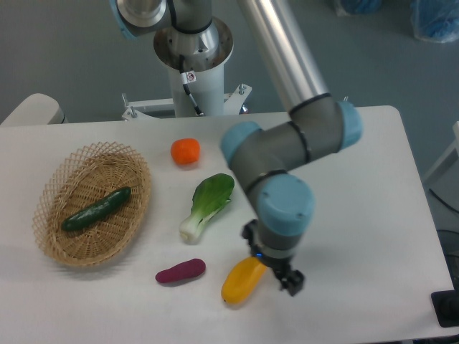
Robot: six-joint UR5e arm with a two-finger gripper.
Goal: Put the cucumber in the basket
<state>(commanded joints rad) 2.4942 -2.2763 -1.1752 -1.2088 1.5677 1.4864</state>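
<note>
The dark green cucumber (pixel 96 208) lies slantwise inside the oval wicker basket (pixel 52 188) at the left of the table. My gripper (pixel 285 276) hangs far from it at the front middle of the table, just right of a yellow vegetable. The blue wrist hides most of the gripper from above. Two dark fingers show wide apart, on either side of the wrist, so the jaws stand open. Nothing shows held in it.
A bok choy (pixel 209 203) lies mid-table, an orange round fruit (pixel 186 151) behind it. A purple sweet potato (pixel 181 271) and a yellow vegetable (pixel 242 280) lie near the front edge. The arm's base column (pixel 193 68) stands at the back.
</note>
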